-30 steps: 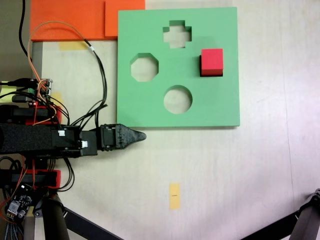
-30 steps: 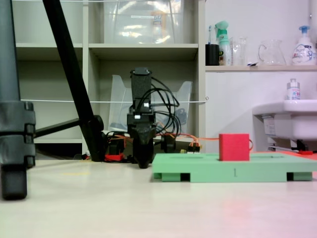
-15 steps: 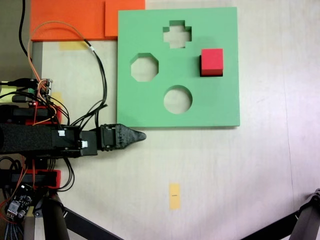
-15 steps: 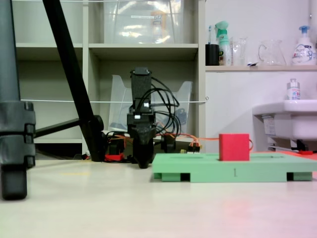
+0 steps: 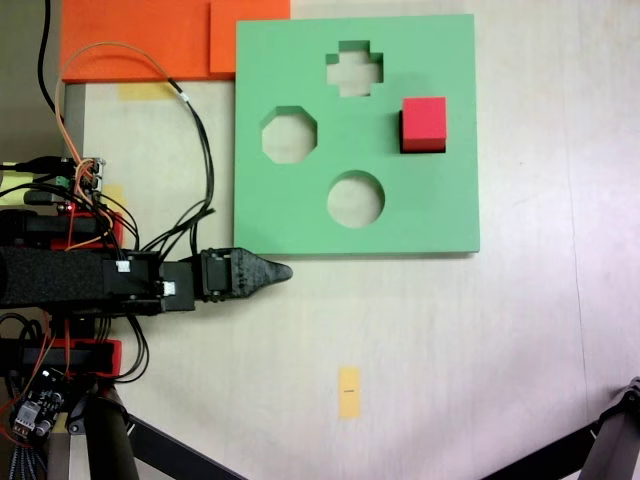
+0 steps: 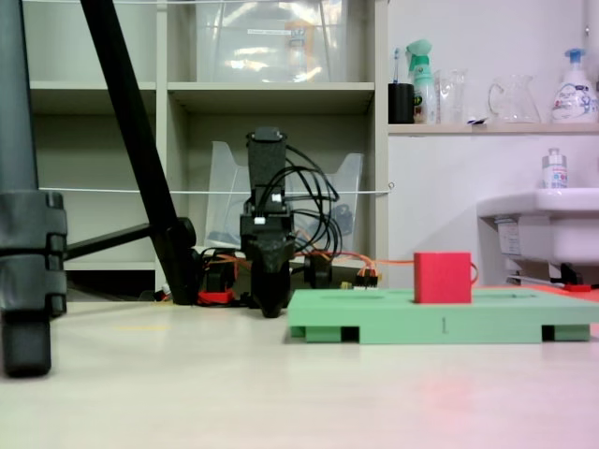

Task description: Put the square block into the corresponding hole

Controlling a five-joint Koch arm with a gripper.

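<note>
You have the square block (image 5: 424,121) sitting in the corresponding hole (image 5: 423,147) on the right side of the green foam board (image 5: 300,210) in the top-down fixed view; the cube stands proud of the board, and a dark sliver of the cutout shows along its lower edge. In the low fixed view the red cube (image 6: 443,278) rises well above the board's top face.

The gripper (image 5: 283,271) lies on the pale worktop (image 5: 480,350) just below the board's lower left corner, apart from it and well away from the cube. Its fingers (image 5: 262,271) taper to a single dark point, pressed together.

For writing, the only mark you can read is a "1" on the board's front edge (image 6: 444,325). The labels on the bottles are too small to make out.

A yellow-orange tape strip (image 5: 348,391) sits on the worktop below the board, and orange foam sheets (image 5: 140,40) lie at the top left. Behind the arm stand open shelves (image 6: 271,94), a spray bottle (image 6: 423,79), a glass jug (image 6: 510,98) and a white basin (image 6: 547,220). A black tripod leg (image 6: 131,140) crosses the left.
</note>
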